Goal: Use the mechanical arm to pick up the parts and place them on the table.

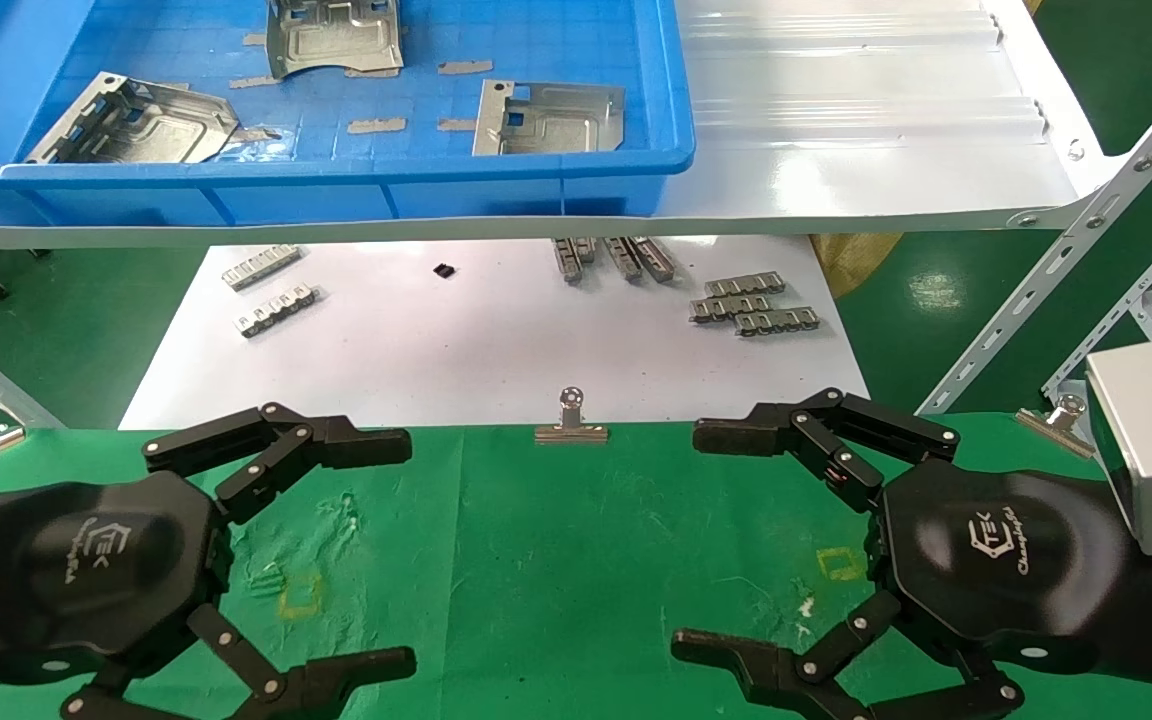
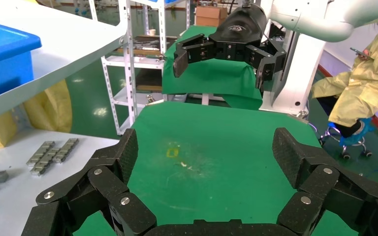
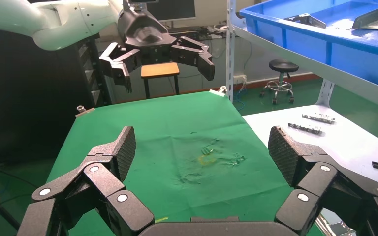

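Observation:
Three silver-grey stamped plates lie in a blue bin [image 1: 336,185] on a white shelf: one at the left [image 1: 136,120], one at the back [image 1: 336,35], one at the right [image 1: 548,118]. Both black grippers hover over the green table [image 1: 556,560], facing each other. My left gripper [image 1: 401,552] is open and empty; its own view [image 2: 207,155] shows only green cloth between the pads. My right gripper [image 1: 691,540] is open and empty too, as its own view [image 3: 202,150] shows. Neither is near the plates.
A white sheet [image 1: 496,340] beyond the green table holds small ridged metal strips [image 1: 751,303] and a small black piece [image 1: 444,270]. A binder clip [image 1: 571,420] sits at the table's far edge. The shelf [image 1: 866,150] overhangs the sheet, with slanted braces [image 1: 1066,260] at right. Yellow squares [image 1: 301,597] mark the cloth.

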`<state>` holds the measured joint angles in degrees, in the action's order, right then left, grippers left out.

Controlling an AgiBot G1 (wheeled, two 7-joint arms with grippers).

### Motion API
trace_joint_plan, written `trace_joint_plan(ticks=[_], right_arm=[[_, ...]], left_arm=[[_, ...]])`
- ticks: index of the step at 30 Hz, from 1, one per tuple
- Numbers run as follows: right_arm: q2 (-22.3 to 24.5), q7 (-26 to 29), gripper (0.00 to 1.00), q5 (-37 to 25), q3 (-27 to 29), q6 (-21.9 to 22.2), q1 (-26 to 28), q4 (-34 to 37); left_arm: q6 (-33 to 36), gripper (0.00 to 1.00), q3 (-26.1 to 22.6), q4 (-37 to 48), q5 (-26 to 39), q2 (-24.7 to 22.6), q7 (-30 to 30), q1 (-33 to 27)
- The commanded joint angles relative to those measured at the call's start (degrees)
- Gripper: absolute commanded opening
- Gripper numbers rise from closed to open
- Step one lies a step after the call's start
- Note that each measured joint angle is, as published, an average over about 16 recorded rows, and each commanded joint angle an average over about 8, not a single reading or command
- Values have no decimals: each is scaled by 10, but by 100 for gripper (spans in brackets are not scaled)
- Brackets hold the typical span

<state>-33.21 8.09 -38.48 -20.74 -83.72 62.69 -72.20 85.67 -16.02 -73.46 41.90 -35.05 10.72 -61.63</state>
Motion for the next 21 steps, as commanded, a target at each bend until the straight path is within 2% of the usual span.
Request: trace_joint_plan(ticks=[1, 21], right_arm=[[0, 0, 100, 0, 0, 0, 0, 0], [0, 0, 100, 0, 0, 0, 0, 0]], left_arm=[[0, 100, 0, 0, 0, 0, 0, 0], [0, 100, 0, 0, 0, 0, 0, 0]])
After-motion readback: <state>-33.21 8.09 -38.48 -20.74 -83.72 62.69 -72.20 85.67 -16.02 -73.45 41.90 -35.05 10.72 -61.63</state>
